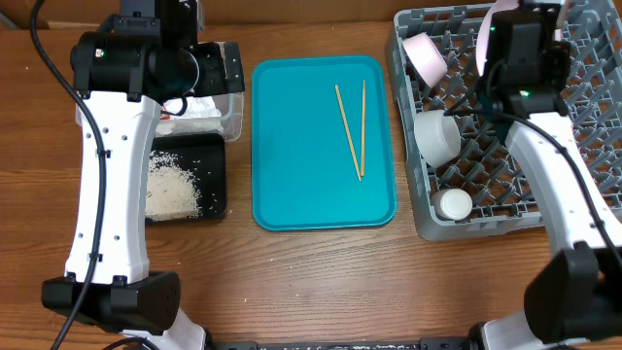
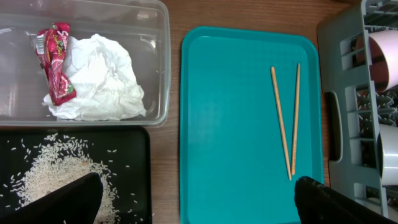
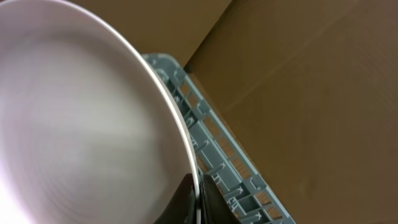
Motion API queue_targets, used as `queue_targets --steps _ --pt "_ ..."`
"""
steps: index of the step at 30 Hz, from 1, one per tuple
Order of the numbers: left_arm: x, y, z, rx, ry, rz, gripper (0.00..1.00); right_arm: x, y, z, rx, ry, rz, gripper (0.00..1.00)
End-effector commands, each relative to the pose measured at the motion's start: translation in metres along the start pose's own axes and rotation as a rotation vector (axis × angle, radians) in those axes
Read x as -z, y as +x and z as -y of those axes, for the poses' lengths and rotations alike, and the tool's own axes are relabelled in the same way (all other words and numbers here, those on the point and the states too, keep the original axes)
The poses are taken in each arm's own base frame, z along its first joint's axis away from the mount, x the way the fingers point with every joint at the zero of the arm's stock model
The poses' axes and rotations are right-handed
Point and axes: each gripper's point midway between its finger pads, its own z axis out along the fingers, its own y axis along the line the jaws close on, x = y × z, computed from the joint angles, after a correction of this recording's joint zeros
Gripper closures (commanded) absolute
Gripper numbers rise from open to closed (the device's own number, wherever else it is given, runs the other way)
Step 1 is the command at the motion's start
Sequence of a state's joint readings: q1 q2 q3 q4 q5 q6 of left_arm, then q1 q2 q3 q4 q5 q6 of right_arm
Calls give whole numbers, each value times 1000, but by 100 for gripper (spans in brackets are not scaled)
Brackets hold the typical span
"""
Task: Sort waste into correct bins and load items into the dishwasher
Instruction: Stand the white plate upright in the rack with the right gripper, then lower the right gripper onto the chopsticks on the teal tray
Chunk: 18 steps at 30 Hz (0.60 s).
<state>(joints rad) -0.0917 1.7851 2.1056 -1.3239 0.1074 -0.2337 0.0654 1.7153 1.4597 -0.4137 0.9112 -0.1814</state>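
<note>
Step in hand: loading plate (image 3: 81,118) into rack (image 3: 217,155). Right tool (image 3: 194,200) clenched on its rim, plate upright at rack's far edge. Left tool (image 2: 199,202) spread wide, empty. Next, prob: seat plate btwn pegs, let go; then chopsticks (image 1: 352,128) on teal tray (image 1: 292,146)

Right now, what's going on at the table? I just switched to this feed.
The right gripper is shut on the rim of the white plate at the dish rack, where two bowls and a cup sit. The left gripper is open and empty above the clear tub, which holds the wrapper and napkin. The rice is in the black tray. Two chopsticks lie on the teal tray, not yet loaded.
</note>
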Motion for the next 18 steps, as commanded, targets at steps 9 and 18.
queue_targets --steps 9,18 --pt "6 -3 1 2 -1 18 0 -27 34 -33 132 13 -84 96" --pt "6 -3 1 2 -1 18 0 -23 30 -58 -18 -139 -77 44"
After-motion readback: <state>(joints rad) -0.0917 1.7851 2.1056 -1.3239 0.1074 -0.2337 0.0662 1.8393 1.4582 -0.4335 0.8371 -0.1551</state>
